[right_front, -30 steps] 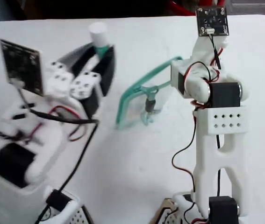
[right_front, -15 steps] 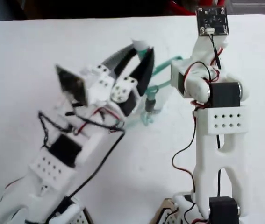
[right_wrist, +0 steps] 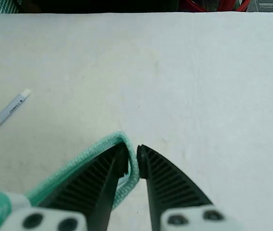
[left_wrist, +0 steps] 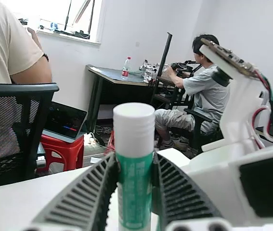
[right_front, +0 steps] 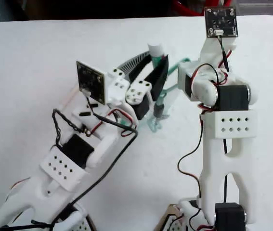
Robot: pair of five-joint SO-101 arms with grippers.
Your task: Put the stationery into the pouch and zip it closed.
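Item one: my left gripper, jaws pinching a cylindrical glue stick with green body and white cap, close beside the pouch. Item two: my right gripper, jaws nipping the rim of the green-edged fabric pouch. Item three: a slim blue-and-tan pencil, lying on the white table, well apart from the pouch.

2 arms share 1 white desk: the left arm and the right arm. Each carries 1 camera board, 2 in all. The stationery comes to 2 pieces: 1 glue stick and 1 pencil. There is 1 green-edged pouch.
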